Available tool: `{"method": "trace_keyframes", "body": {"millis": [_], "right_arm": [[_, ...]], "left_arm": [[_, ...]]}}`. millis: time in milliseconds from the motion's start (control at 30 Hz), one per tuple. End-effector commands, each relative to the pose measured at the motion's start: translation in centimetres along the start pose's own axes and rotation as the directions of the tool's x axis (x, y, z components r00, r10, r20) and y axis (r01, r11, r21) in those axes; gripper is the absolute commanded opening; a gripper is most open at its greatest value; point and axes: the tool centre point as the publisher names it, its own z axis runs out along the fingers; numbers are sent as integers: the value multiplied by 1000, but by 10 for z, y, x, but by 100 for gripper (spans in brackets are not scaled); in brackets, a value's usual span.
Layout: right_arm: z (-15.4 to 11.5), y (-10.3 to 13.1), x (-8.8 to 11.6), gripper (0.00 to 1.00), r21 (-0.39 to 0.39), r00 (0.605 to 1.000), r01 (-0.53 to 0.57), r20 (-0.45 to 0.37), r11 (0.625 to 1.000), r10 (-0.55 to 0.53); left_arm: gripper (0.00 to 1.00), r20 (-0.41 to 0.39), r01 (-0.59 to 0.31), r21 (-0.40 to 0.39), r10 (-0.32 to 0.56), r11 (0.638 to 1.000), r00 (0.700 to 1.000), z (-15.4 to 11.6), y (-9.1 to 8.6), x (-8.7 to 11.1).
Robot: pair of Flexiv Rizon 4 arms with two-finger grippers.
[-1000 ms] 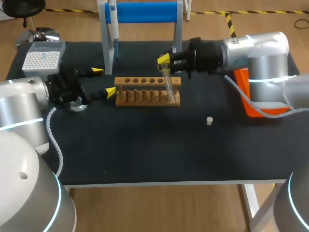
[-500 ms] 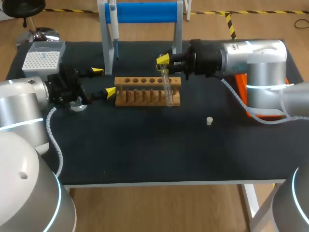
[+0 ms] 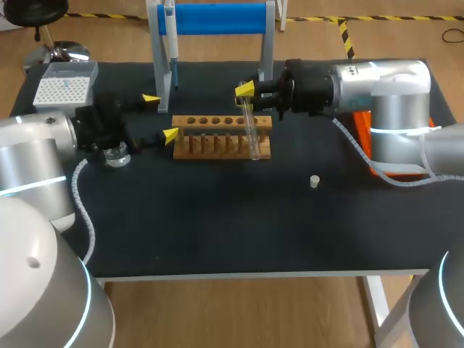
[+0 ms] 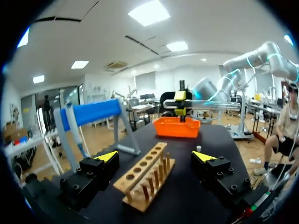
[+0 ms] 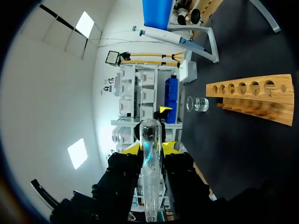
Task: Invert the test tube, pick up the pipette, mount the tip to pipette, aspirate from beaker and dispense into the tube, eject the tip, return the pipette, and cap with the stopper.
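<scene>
right gripper (image 3: 246, 98) clamped on test tube (image 3: 251, 130), which is about level in the air over the 3 o'clock end of the rack (image 3: 217, 145) | left gripper (image 3: 160, 116) spread, empty, at rack's 9 o'clock; beaker (image 3: 116, 154) at its 8 o'clock | progress: inversion seemingly underway; pipette (image 3: 171, 43) on stand (image 3: 217, 18) at 11 o'clock, stopper (image 3: 315, 181) loose at 4 o'clock; remaining steps undone | writing: none legible

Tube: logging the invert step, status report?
Right gripper shut on tube, roughly level above rack. Left gripper open at rack's end. Nothing in the way.
</scene>
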Motion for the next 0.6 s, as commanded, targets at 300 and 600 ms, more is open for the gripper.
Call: {"method": "trace_keyframes", "body": {"millis": [300, 600], "right_arm": [[-1, -1, 1, 0, 0, 1000, 1, 2, 1000, -1], [-1, -1, 1, 0, 0, 1000, 1, 2, 1000, -1]], "left_arm": [[100, 215, -542, 282, 498, 792, 840, -3, -10, 29], [100, 252, -766, 254, 724, 591, 642, 1, -25, 38]]}}
